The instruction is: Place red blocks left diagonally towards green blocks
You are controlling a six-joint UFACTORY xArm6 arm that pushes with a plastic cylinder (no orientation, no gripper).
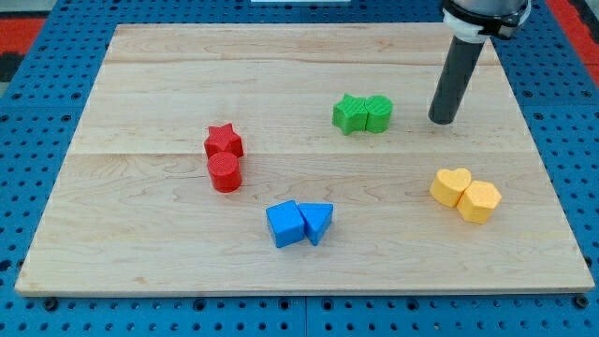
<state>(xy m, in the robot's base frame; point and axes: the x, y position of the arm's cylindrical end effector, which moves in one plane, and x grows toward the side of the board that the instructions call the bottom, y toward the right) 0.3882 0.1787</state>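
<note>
Dark rod: my tip [443, 121] rests on the desk near the view's upper right, the rod rising straight up to a black-and-white collar at the view's top edge.
Tool state: a plain rod with nothing to spread or pinch; it touches no block.
Nearest blocks: green star [350, 113] and a second green block [378, 113], rounded though I cannot make out its exact shape, sit touching side by side just to the view's left of my tip, with a clear gap between tip and block.
Yellow pair: yellow heart [451, 185] and yellow hexagon [480, 201] lie touching below my tip, toward the view's lower right, well apart from it.
Blue pair: blue cube [284, 225] and blue triangle [317, 222] lie touching near the view's bottom centre.
Red pair: red star [223, 141] and red cylinder [225, 172] lie touching, the star nearer the view's top, left of centre; they are well apart from the green pair, lower and to the view's left of it, and the farthest blocks from my tip.
Desk: pale wooden board [140, 75] of long planks, resting on a blue perforated base [37, 56].
</note>
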